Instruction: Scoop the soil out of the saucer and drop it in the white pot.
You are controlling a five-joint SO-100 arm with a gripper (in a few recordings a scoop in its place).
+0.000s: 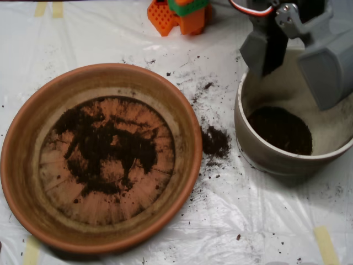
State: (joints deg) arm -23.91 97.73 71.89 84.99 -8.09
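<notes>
Across the ridged floor of the saucer (33,182) lay the soil (105,146), a thin, ragged dark patch smeared over the middle, with bare orange clay showing around it and through it. That wide terracotta dish took up the left of the table (248,221), which was covered in crinkled clear plastic sheeting. Just beside the saucer's right rim sat a small spilled clump (215,141) of soil on the plastic, and finer crumbs were scattered up and to the left of it. Right of that clump stood the white pot (265,152), its inner wall dusty, with a round dark heap of soil (281,130) on its bottom. Over the pot's upper part hung the grey scoop (300,55), its two shells, the fingers, spread apart, one above the pot's left rim and the larger one over its right side. An orange and green plastic part (179,14) sat at the top edge, and strips of yellowish tape (325,245) marked the sheeting.
</notes>
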